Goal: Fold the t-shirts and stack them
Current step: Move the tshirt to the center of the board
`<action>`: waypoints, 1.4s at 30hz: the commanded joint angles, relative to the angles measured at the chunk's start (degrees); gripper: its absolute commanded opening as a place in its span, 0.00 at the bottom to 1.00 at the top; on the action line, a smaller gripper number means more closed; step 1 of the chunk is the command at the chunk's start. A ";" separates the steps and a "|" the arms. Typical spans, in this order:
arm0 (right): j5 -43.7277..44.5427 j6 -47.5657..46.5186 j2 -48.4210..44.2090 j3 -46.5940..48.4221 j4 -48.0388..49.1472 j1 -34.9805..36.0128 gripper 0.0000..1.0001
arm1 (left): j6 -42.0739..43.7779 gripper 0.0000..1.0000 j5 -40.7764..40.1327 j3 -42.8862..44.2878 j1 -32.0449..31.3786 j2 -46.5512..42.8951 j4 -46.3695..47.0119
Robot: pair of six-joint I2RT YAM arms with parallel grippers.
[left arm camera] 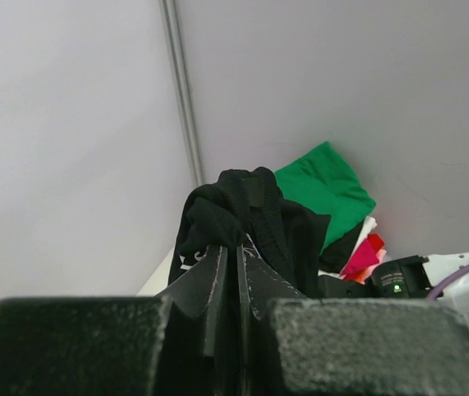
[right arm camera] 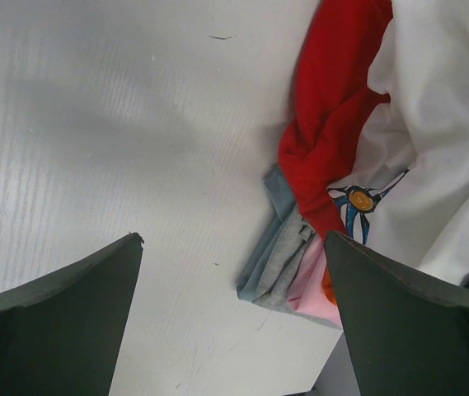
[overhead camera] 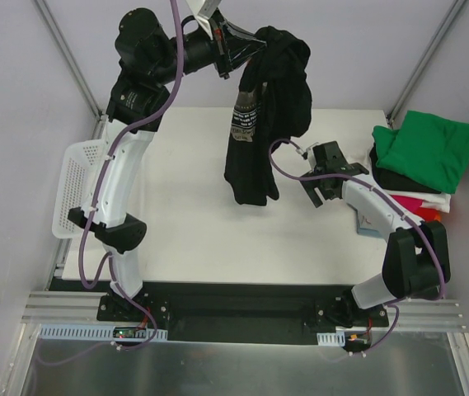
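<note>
Top external view: I'm holding the black t-shirt [overhead camera: 255, 132] up in the air, my left fingers [overhead camera: 245, 48] clamping tight on its bunched top, and it's dangling over the middle of the surface [overhead camera: 185, 239]. My right fingers [overhead camera: 314, 195] are hanging wide open, gripping nothing, near the folded stack [overhead camera: 428, 148] that's sitting at the right edge, green shirt on top.

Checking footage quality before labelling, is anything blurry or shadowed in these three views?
Top view: even light, sharp, though the black t-shirt reads as a dark mass. Left wrist: the shut left claw is near, dark and soft. Right wrist: a faint shadow crosses the table; the open right claw frames sharp stacked t-shirts.
</note>
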 commanded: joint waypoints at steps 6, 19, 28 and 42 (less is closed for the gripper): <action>-0.60 0.63 -0.81 0.78 -0.70 -0.97 0.96 | 17.44 0.00 -16.62 -12.26 1.89 -11.52 -0.65; -1.92 1.24 -0.90 1.75 -2.02 -1.05 0.96 | 53.23 0.99 -53.39 -54.21 2.07 -30.43 8.31; -5.27 0.37 -0.73 4.12 -3.43 1.58 0.96 | 48.41 0.99 -51.56 -64.96 1.89 -32.12 8.23; 1.51 -2.36 -1.34 3.68 -1.40 -2.63 0.96 | 36.10 0.99 -35.65 -73.47 -1.35 -17.44 5.33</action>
